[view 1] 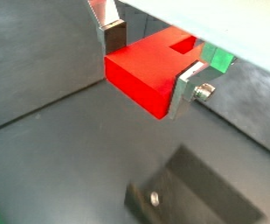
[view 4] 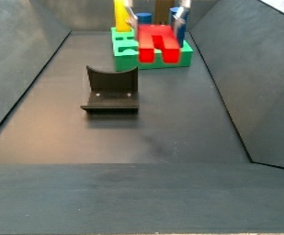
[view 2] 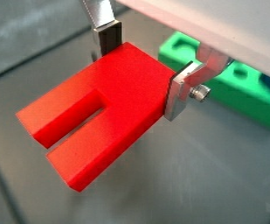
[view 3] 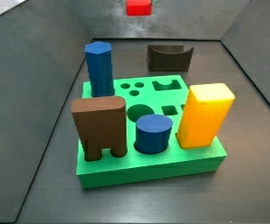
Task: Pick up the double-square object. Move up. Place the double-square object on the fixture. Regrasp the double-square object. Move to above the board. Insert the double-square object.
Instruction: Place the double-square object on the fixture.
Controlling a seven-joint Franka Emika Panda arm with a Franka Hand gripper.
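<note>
My gripper (view 1: 151,59) is shut on the double-square object (view 1: 143,72), a bright red slotted block, and holds it in the air above the dark floor. Both wrist views show the silver fingers (view 2: 186,87) clamping its sides, with the two prongs (view 2: 72,131) pointing away from the gripper (view 2: 147,66). In a side view the red piece (view 4: 159,44) hangs in front of the green board (view 4: 123,50); in a side view only its tip (view 3: 138,7) shows, above and behind the board (view 3: 148,164). The dark fixture (view 4: 109,90) stands on the floor apart from the piece and also shows in other views (view 1: 196,194) (view 3: 168,58).
On the board stand a blue hexagonal prism (view 3: 99,68), a brown legged block (view 3: 97,127), a blue cylinder (view 3: 154,133) and a yellow block (view 3: 204,114). Several shaped holes (view 3: 143,87) are open at its back. Dark sloping walls (view 4: 230,64) enclose the floor.
</note>
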